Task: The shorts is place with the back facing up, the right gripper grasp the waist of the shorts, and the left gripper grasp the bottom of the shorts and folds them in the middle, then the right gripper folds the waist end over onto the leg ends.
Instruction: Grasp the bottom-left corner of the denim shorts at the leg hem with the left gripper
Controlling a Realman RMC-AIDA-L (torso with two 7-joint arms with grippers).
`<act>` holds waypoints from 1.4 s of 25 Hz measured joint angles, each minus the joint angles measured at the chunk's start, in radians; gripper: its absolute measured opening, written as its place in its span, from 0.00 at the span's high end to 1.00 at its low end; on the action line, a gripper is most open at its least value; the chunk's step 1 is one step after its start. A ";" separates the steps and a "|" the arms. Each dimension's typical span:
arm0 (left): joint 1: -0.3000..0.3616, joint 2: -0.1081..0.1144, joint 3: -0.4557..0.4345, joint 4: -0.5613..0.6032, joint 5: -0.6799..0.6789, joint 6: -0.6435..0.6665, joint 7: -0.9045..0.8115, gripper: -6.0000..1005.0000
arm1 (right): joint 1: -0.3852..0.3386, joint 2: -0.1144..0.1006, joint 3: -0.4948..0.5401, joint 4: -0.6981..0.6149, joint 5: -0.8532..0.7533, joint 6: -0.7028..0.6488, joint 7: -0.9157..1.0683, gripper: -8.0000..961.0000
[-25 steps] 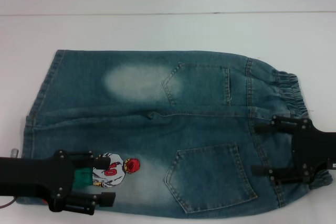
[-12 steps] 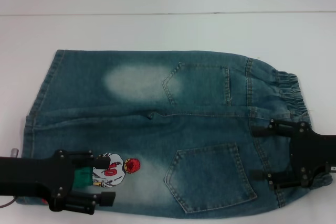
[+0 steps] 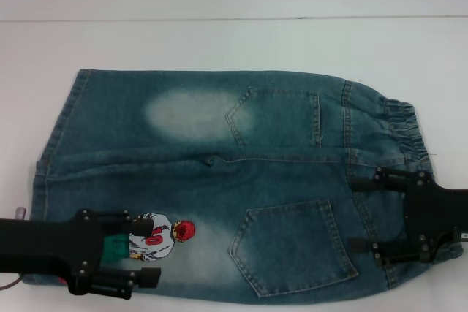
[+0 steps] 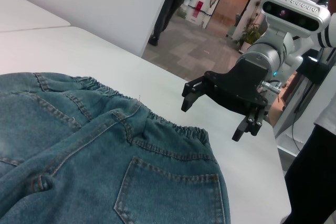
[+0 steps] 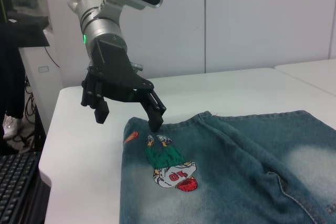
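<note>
The blue denim shorts (image 3: 219, 180) lie flat, back pockets up, on the white table (image 3: 219, 42). Their ruffled waist (image 3: 406, 126) is at the right and the leg ends (image 3: 66, 107) at the left. My left gripper (image 3: 152, 248) stands open over the near leg, beside the footballer print (image 3: 155, 237). In the right wrist view this left gripper (image 5: 127, 121) hangs just above the leg hem (image 5: 173, 124), near an orange patch (image 5: 131, 138). My right gripper (image 3: 354, 211) is open over the near part of the waist. The left wrist view shows the right gripper (image 4: 210, 121) hovering just beyond the waist (image 4: 173, 127), not touching it.
The table's far edge (image 3: 234, 18) runs behind the shorts. Its near corner (image 4: 273, 182) drops off beside the right arm, where a person (image 4: 320, 171) stands. A keyboard (image 5: 16, 187) lies below the table edge on the left arm's side.
My right gripper has shifted a little toward the near side over the waist. The left gripper and the shorts have not moved.
</note>
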 joint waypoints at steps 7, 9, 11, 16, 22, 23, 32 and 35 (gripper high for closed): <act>0.000 0.000 0.000 0.000 0.001 -0.002 -0.001 0.19 | -0.002 0.000 0.000 0.000 0.000 0.000 0.000 0.05; 0.000 0.000 0.003 0.000 0.001 -0.005 -0.002 0.19 | -0.003 0.000 0.000 0.000 0.000 0.000 0.000 0.05; 0.000 0.000 0.006 0.000 0.002 -0.006 -0.003 0.19 | -0.003 0.000 0.000 0.000 0.000 0.000 0.000 0.05; 0.000 0.000 0.008 0.000 0.002 -0.006 -0.003 0.20 | -0.004 0.000 0.000 0.000 0.000 0.000 0.000 0.05; 0.000 0.000 0.008 0.000 0.001 -0.006 -0.005 0.20 | -0.005 0.000 0.000 -0.002 -0.001 0.000 0.000 0.05; 0.000 0.000 0.008 0.002 0.000 -0.005 -0.011 0.20 | -0.006 0.000 0.000 -0.003 -0.001 0.000 0.000 0.05; -0.003 -0.007 -0.008 0.156 -0.018 0.057 -0.324 0.21 | -0.044 -0.006 0.035 -0.014 0.005 0.006 -0.048 0.05; -0.006 -0.008 -0.013 0.239 -0.032 0.083 -0.501 0.21 | -0.059 -0.006 0.055 -0.014 0.005 0.010 -0.074 0.05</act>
